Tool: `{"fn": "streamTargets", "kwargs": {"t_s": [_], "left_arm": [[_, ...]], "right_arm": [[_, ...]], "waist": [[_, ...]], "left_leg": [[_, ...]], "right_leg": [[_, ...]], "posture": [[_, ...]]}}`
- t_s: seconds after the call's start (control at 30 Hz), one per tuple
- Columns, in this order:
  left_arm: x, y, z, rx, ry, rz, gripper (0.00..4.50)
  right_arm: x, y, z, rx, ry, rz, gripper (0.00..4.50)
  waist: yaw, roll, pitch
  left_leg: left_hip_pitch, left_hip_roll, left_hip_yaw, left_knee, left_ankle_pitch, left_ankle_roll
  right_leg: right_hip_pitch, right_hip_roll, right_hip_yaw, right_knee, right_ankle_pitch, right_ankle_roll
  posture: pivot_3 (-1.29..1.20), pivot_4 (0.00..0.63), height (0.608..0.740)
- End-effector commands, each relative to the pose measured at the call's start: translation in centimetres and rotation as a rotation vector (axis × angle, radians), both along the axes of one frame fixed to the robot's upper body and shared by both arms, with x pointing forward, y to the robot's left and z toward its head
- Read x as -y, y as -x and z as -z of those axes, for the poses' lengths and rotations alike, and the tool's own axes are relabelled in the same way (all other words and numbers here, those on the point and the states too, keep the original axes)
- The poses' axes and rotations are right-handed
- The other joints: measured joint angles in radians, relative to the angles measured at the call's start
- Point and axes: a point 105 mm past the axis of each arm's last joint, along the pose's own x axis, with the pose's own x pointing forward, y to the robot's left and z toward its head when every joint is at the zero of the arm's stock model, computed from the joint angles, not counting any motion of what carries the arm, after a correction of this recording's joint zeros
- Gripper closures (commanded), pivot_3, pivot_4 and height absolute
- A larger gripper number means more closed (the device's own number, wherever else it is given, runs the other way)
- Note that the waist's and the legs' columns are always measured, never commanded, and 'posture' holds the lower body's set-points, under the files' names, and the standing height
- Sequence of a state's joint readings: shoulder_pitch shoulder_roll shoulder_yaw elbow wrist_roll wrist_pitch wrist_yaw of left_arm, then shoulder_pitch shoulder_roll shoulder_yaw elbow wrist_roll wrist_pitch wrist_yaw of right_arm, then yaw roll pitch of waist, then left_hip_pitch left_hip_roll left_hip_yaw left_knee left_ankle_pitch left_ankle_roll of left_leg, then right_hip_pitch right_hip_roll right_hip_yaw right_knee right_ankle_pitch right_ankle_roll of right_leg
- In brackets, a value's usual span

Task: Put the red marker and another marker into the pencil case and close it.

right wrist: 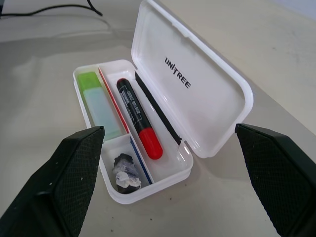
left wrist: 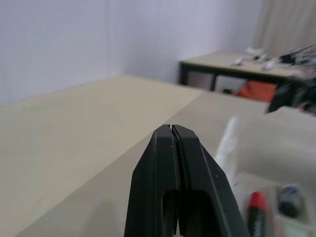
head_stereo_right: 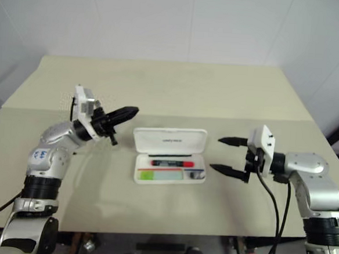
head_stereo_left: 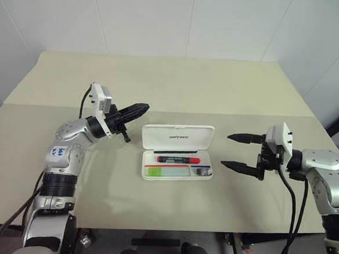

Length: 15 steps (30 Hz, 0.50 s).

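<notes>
The white pencil case (head_stereo_left: 157,139) lies open mid-table, its lettered lid (right wrist: 192,84) folded back flat. Inside, the red marker (head_stereo_left: 179,160) lies lengthwise in the far compartment. The other marker, a pale green highlighter (head_stereo_left: 169,172), lies in the near compartment. My left gripper (head_stereo_left: 140,108) is shut and empty, hovering just left of the lid's far corner. My right gripper (head_stereo_left: 231,150) hangs wide open to the right of the case, apart from it, with the case between its fingers (right wrist: 69,177) in the right wrist view.
A small dark grey lump (right wrist: 126,173) sits in the case's end compartment, beside the red marker's cap. The beige table (head_stereo_left: 161,80) runs wide behind and in front of the case. A white wall stands behind it.
</notes>
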<state>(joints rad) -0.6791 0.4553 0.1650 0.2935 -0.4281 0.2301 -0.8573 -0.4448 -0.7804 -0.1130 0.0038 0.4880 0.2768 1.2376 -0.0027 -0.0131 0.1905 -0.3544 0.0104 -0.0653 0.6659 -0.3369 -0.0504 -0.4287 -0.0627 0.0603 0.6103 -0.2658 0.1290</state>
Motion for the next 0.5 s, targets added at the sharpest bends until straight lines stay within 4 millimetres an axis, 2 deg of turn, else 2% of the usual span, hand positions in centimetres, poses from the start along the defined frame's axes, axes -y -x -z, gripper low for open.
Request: {"fn": "streamTargets", "kwargs": {"t_s": [0.03, 0.23, 0.37, 0.5], "left_arm": [[-1.0, -1.2, 0.0, -0.007, -0.076, -0.102, 4.48], [0.3, -1.0, 0.8, -0.034, -0.1, -0.021, 4.48], [2.0, 0.5, 0.7, -0.02, -0.111, 0.141, 4.48], [2.5, 1.9, 1.5, -0.015, -0.178, 0.235, 4.48]], "right_arm": [[-0.5, 0.7, -2.8, 0.083, -0.05, -0.02, 0.0], [-0.3, 1.3, -2.2, 0.07, -0.041, -0.01, 0.0], [0.2, 1.6, -2.0, 0.071, -0.041, 0.019, 0.0], [0.5, 1.9, -2.1, 0.067, -0.039, 0.034, 0.0]], "waist": [[0.001, 0.0, 0.0], [0.003, 0.0, 0.0], [0.003, 0.0, 0.0], [0.001, 0.0, 0.0]], "left_leg": [[0.0, 0.0, 0.0, 0.0, 0.0, 0.0], [-0.001, 0.0, 0.0, -0.001, 0.0, 0.0], [-0.002, 0.0, 0.0, -0.001, 0.0, -0.001], [-0.002, 0.0, 0.0, -0.001, 0.0, -0.001]], "right_leg": [[0.0, 0.0, 0.0, 0.0, 0.0, 0.0], [0.0, 0.0, 0.0, 0.001, 0.0, 0.0], [0.0, 0.0, 0.0, 0.0, 0.0, 0.0], [0.0, 0.0, 0.0, 0.001, 0.0, 0.0]], "posture": [[0.0, 0.15, 0.74], [0.0, 0.15, 0.74], [0.0, 0.15, 0.74], [0.0, 0.15, 0.74]]}}
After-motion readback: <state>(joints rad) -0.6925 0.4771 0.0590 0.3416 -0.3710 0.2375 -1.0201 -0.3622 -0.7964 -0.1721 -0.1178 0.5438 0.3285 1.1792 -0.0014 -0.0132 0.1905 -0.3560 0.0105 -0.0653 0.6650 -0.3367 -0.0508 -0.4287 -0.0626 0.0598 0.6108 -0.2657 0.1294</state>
